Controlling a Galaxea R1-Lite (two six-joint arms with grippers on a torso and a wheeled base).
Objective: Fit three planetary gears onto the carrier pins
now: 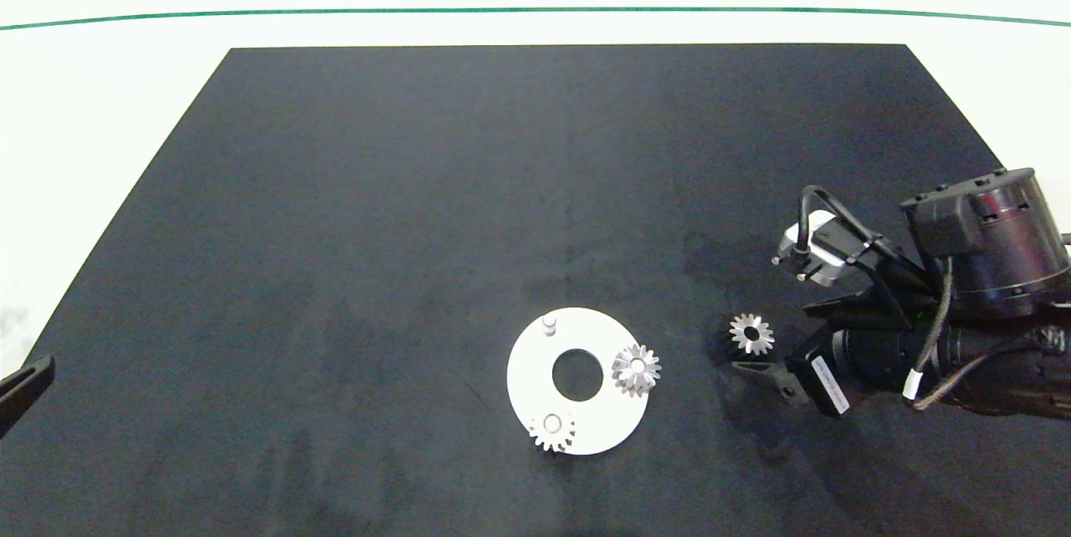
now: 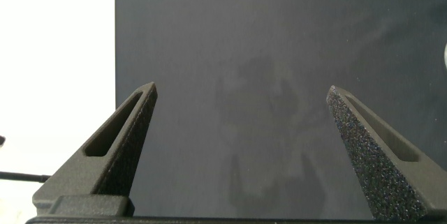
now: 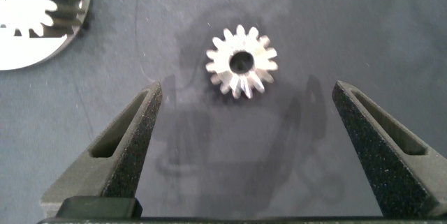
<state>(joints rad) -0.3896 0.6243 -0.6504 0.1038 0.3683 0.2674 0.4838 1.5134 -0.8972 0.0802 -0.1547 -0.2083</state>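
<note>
Two gears already sit on pins of the disc; the third pin, on the disc's far side, stands bare. The loose gear lies flat on the mat, near the disc on its right. The right gripper hovers just short of this gear, jaws wide and empty. It should advance until the gear is centred between the fingers, then close evenly across the teeth, keeping the gear level. The left gripper is parked far to the disc's left, jaws wide.
</note>
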